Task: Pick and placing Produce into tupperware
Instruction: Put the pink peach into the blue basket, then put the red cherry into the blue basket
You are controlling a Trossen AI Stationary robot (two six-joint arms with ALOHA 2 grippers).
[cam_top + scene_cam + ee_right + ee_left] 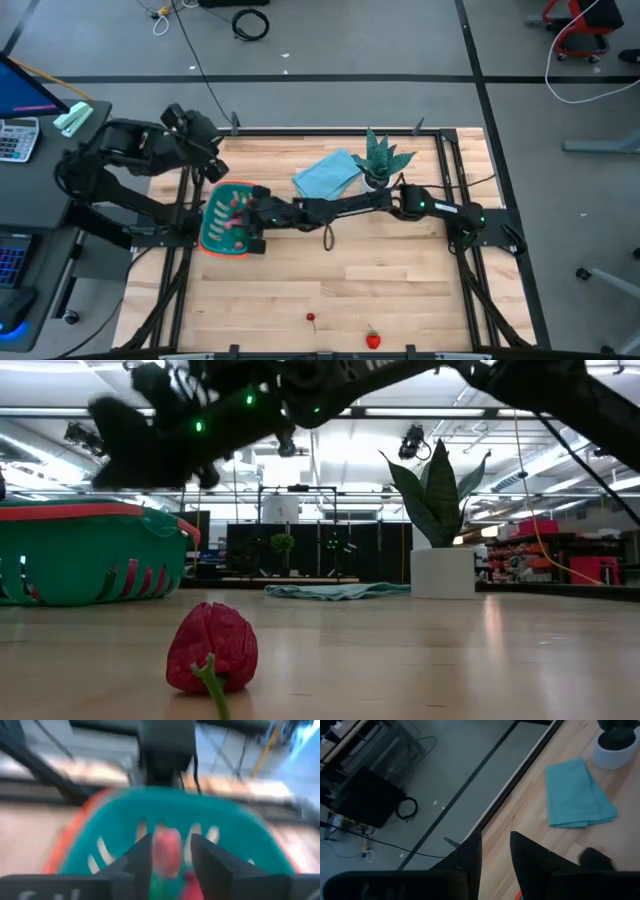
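The teal tupperware (pixel 212 232) with an orange rim sits near the table's left edge and holds several pink and red produce pieces (pixel 238 222). My right gripper (pixel 256 213) reaches over it from the right and is opening, empty, above a pink produce piece (pixel 167 851) on the tray's slotted base (pixel 105 852). Two red pieces lie on the wood near the near edge: a small one (pixel 311 318) and a larger one (pixel 373 340), also in the low view (pixel 212 648). My left gripper (pixel 495 851) hovers open over the table's far-left corner, holding nothing. My right gripper has nothing between its two fingers, which point down toward the tray. The pink piece lies on the teal base. The wrist view is blurred.
A light blue folded cloth (pixel 328 175) lies at the far middle of the table, with a spiky potted plant (pixel 381 160) to its right. Bare wood spreads over the table's middle and right. A metal frame rail (pixel 300 130) borders the table.
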